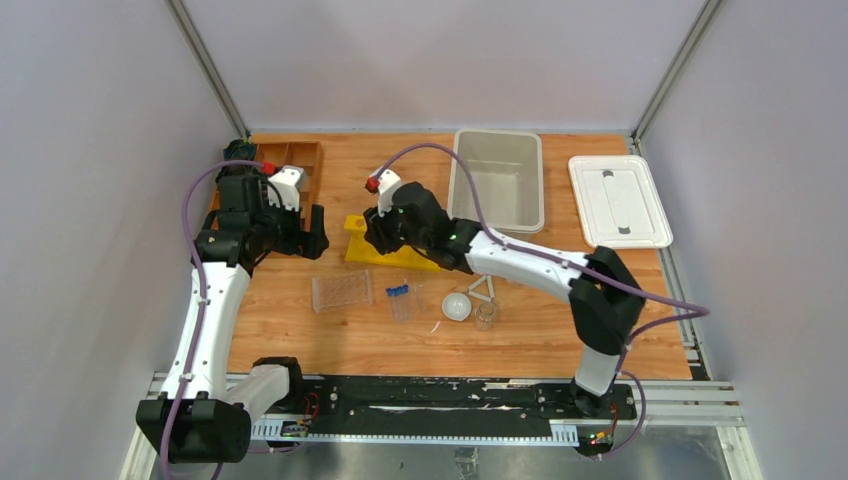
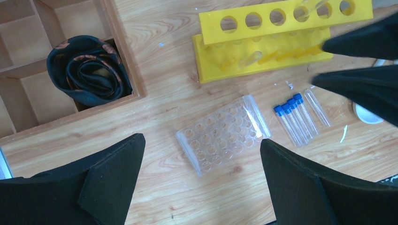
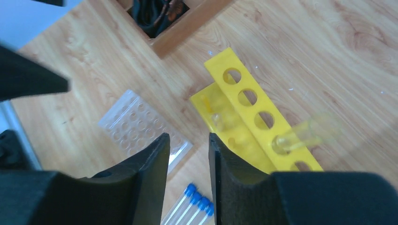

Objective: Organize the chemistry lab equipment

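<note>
A clear plastic rack (image 1: 342,291) lies flat on the table, and it also shows in the left wrist view (image 2: 224,133). Several thin blue-capped tubes (image 1: 400,300) lie right of it. A white bowl (image 1: 457,306), a small glass beaker (image 1: 486,316) and a white triangle (image 1: 482,289) sit further right. My left gripper (image 1: 316,233) hovers wide open and empty above the clear rack (image 2: 201,139). My right gripper (image 1: 371,238) is over the left end of a yellow tube rack (image 1: 390,252). Its jaws stand narrowly apart with nothing between them (image 3: 187,137).
The yellow rack (image 3: 263,122) holds clear tubes (image 3: 300,133). A brown wooden compartment tray (image 1: 290,165) at the back left holds a dark rolled item (image 2: 89,70). A grey bin (image 1: 498,180) and a white lid (image 1: 618,200) sit at the back right.
</note>
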You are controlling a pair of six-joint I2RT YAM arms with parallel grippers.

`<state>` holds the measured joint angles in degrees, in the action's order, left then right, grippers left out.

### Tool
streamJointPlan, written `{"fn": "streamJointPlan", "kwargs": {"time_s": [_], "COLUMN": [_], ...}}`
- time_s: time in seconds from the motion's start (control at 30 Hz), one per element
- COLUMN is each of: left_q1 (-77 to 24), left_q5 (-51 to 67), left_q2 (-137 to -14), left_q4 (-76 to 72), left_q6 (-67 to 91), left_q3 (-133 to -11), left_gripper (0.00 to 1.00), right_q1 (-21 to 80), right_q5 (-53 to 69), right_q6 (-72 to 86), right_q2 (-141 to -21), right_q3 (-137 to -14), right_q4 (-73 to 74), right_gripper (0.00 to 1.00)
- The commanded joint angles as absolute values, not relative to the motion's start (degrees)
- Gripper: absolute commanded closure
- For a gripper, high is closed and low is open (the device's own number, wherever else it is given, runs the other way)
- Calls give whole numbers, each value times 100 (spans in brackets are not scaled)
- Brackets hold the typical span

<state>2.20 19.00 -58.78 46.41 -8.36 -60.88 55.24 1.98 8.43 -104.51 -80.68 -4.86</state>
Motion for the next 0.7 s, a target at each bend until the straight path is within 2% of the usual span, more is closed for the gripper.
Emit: {"fn": "streamJointPlan", "kwargs": {"time_s": [0.0, 0.17, 0.33, 0.67], "left_q1": [283, 281, 281, 281], "left_q5": [1977, 2029, 2091, 2092], "left_q2": [-5765, -5699, -5691, -5631], "left_q4": [4684, 4700, 4733, 4785], "left_q6": [-859, -846, -778, -781], "left_q3": [-6290, -6296, -6346, -6421], "left_gripper": [1, 1, 1, 0], "right_q1": [5555, 5547, 5500, 5074], "right_q5": [420, 21, -453, -560], "right_q6": [1337, 1771, 2039, 2250], "right_q2": [-9587, -8889, -8593, -9201], "right_q3": [-7346, -6132, -5249, -5184], "right_q4": [-187, -43, -175, -299], "right_gripper": [67, 81, 86, 99]}}
